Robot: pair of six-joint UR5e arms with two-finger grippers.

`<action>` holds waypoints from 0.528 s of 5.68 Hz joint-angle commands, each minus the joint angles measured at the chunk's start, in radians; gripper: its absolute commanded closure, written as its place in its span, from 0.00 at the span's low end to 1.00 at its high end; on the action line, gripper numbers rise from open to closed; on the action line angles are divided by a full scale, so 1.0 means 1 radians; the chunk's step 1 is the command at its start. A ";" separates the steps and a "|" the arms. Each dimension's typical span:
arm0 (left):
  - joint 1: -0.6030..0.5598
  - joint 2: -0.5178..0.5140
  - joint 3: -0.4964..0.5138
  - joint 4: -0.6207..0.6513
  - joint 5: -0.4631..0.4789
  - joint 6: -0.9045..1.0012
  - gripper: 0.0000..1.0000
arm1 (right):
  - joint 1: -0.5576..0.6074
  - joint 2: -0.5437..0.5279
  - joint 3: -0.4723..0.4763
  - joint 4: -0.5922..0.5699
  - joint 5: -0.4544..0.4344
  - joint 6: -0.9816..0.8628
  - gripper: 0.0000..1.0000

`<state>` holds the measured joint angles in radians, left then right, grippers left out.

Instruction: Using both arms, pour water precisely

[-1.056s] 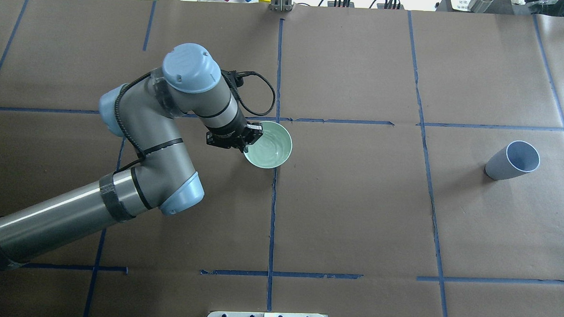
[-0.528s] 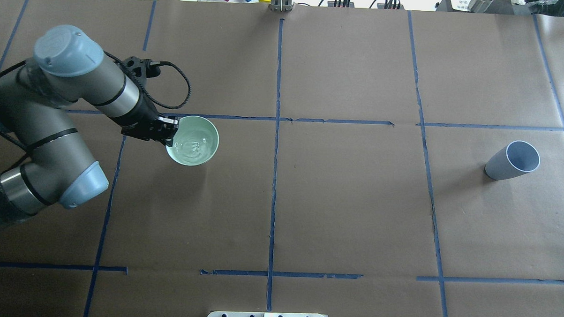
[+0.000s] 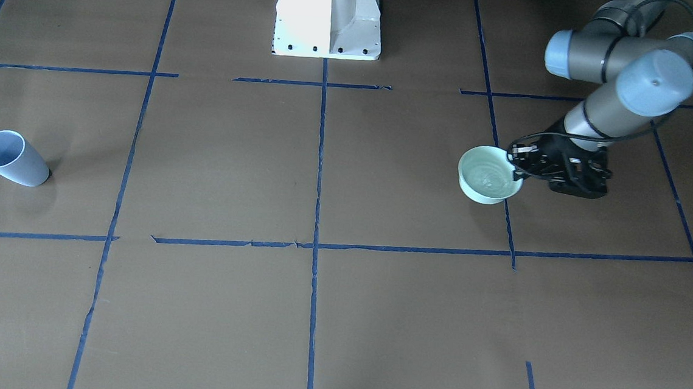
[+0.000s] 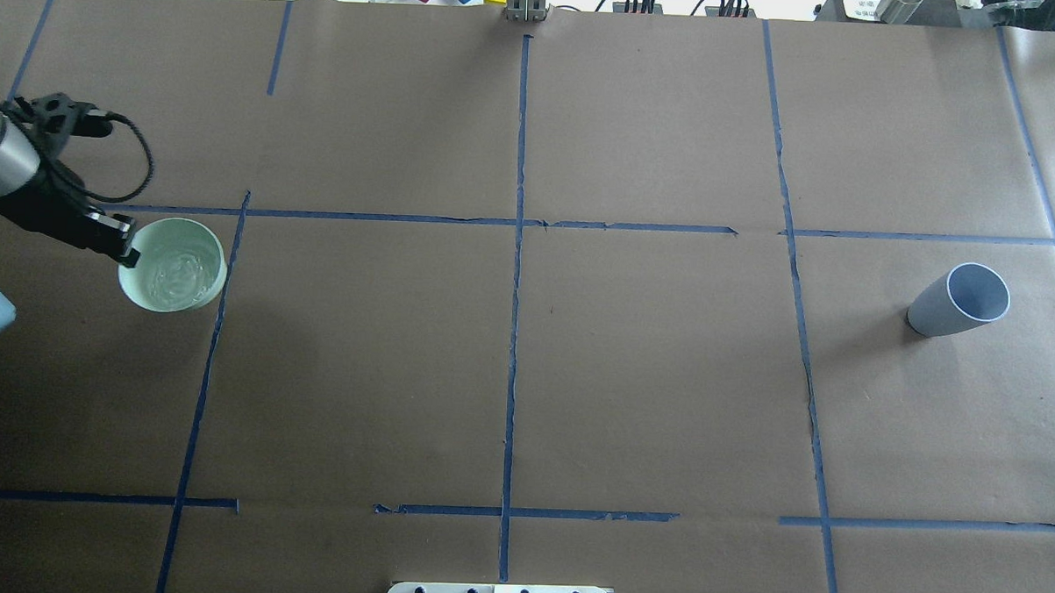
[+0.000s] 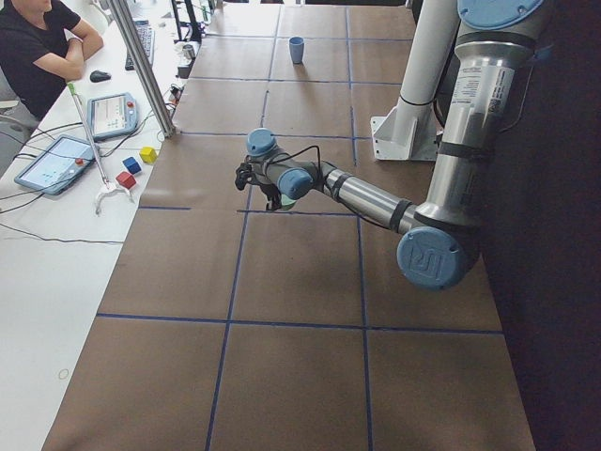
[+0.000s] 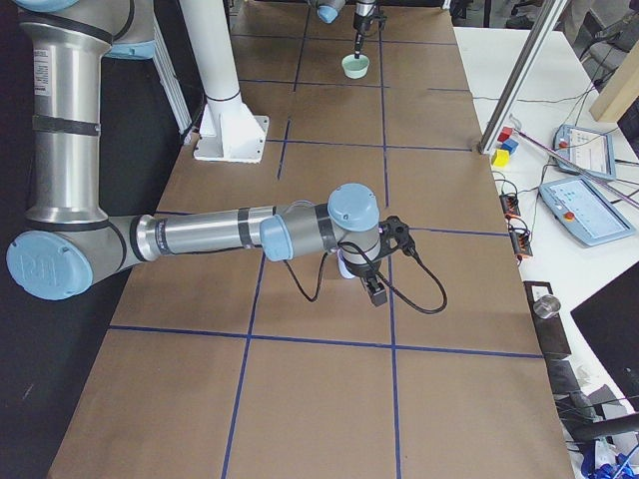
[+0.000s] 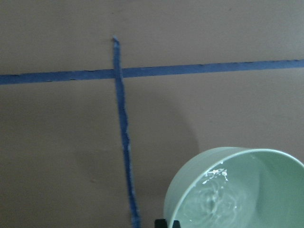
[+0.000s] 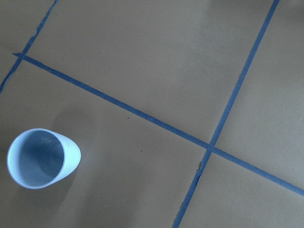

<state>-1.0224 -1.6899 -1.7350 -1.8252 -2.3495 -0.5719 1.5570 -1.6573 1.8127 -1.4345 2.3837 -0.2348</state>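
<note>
At the left edge of the overhead view, the left fingers point(image 4: 125, 249) are closed on the rim of the pale green bowl point(image 4: 173, 265), pinching its wall on the side towards the arm. The bowl sits level with its mouth up, and we judge this is so the water point(image 4: 177, 275) stays in; it shows as rippled glints across the bottom. The bowl hangs clear above the bench point(image 4: 525, 375).

The grey-blue cup point(image 4: 957, 301) stands at the right of that view, mouth up and well apart from the bowl. We take it for the vessel to be filled. In the side view from the robot's right, the right fingers point(image 6: 375, 290) hang just beside the cup, but we cannot tell how far open they are. The right wrist camera shows the cup free at its lower left, apparently empty.

We judge no pouring has begun, since bowl and cup are far apart.
</note>
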 commanded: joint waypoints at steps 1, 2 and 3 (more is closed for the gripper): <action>-0.115 0.058 0.090 0.004 -0.075 0.227 1.00 | 0.000 -0.001 0.007 0.000 -0.003 0.000 0.00; -0.133 0.059 0.136 0.004 -0.088 0.268 1.00 | 0.000 -0.006 0.013 -0.003 -0.003 0.002 0.00; -0.128 0.055 0.161 0.000 -0.088 0.261 1.00 | 0.000 -0.007 0.014 -0.003 -0.003 0.002 0.00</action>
<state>-1.1461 -1.6339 -1.6047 -1.8221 -2.4317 -0.3223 1.5570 -1.6623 1.8244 -1.4366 2.3808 -0.2335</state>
